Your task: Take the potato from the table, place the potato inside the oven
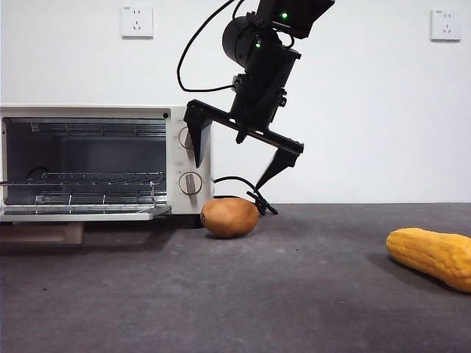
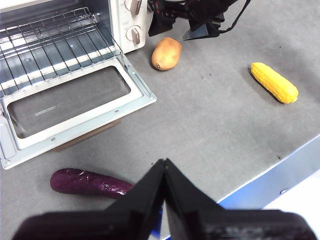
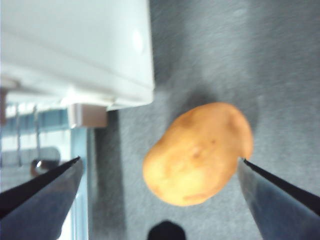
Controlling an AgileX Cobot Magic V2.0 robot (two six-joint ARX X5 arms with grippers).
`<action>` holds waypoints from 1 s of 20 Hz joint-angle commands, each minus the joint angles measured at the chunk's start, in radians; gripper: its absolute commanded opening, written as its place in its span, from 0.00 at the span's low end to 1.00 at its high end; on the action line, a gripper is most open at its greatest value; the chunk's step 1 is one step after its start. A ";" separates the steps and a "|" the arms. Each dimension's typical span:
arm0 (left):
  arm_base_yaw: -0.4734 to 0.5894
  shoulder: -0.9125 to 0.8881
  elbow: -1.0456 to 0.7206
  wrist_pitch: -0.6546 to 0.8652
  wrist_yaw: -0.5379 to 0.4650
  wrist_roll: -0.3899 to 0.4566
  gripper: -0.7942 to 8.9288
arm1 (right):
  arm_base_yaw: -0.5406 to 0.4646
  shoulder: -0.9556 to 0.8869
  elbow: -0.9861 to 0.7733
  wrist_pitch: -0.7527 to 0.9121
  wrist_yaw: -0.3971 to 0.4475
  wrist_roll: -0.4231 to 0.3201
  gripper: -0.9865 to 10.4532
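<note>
Potato (image 1: pixel 229 217): lies on its side on the worktop (image 1: pixel 309 294), just beside the oven's (image 1: pixel 103 162) knob end, near the front corner. Not inside yet, not held.
Right claw (image 1: pixel 243 151): we see it hovering above the potato, jaws spread wide, nothing between them. In the right wrist view the potato (image 3: pixel 197 152) sits between the two jaw tips, one tip near its edge, the other well apart on the oven side.
Left claw (image 2: pixel 164 175): jaws pressed together, empty, parked well apart from the work, above an eggplant (image 2: pixel 90 182).
Oven: door folded down flat, wire racks bare as far as we can tell. Way in is open.
Handling (our guess): solid, stiff, fairly heavy for its size. Skin smooth and curved, so it may roll or squirt out of hard jaws. Not fragile, a firm squeeze should be ok.
Where to grip: across the short axis at the fat middle, jaws on opposite flanks, low enough to pass the widest part. Ends taper, so avoid them.
Risk: oven wall is close to one jaw, could bump on the way down.
Other: corn cob (image 1: pixel 434 256) lies well apart on the far side, not part of the job.
</note>
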 commanded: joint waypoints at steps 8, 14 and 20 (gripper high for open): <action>-0.003 -0.011 0.005 0.003 0.003 0.006 0.08 | -0.010 0.099 0.005 0.015 0.020 0.104 0.55; -0.003 -0.011 0.005 0.003 0.003 0.006 0.08 | -0.023 0.130 0.005 0.028 0.014 0.165 0.43; -0.003 -0.011 0.005 0.003 0.003 0.006 0.08 | -0.023 0.132 0.005 0.032 -0.001 0.159 0.30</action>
